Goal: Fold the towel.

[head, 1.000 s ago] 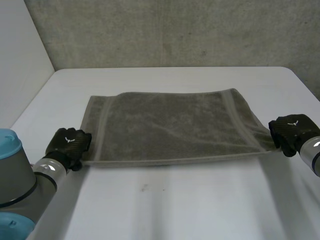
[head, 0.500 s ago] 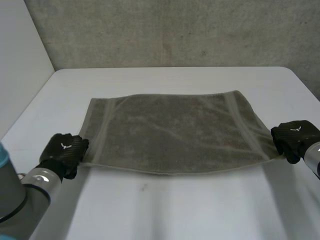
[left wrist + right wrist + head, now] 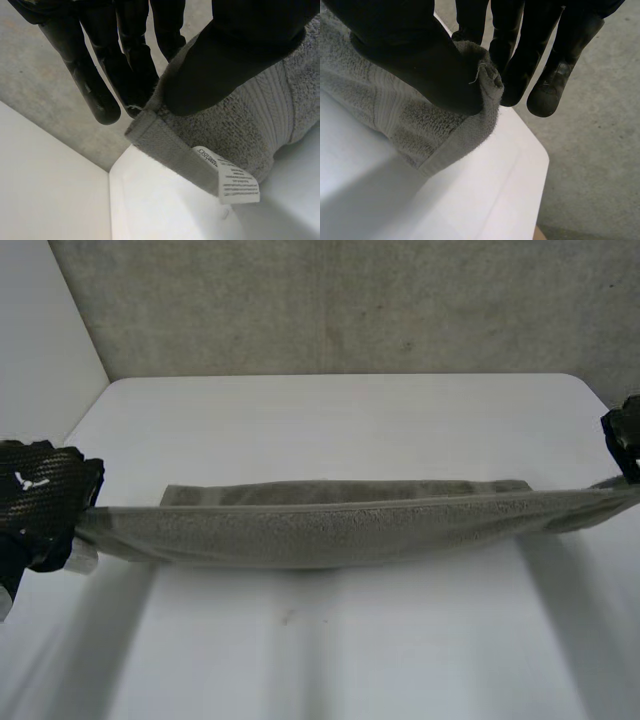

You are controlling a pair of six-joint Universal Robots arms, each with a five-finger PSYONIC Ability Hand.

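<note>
Towel (image 3: 330, 530) hangs between left hand (image 3: 35, 502) and right hand (image 3: 626, 435), each apparently pinching a corner.

A white table (image 3: 350, 660) stands on a grey concrete floor.

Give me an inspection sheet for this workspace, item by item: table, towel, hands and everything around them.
Surface: white table, one small dark mark near the front.
Job's things: grey towel held up by its near corners, near edge sagging in the middle, far part on the table; care label hangs at one held corner.
Clutter: nothing seen.
Hands: left hand pinches one near corner under its thumb; right hand pinches the other.
Cables: nothing seen.
Surroundings: concrete floor beyond the table, white panel at its left.
</note>
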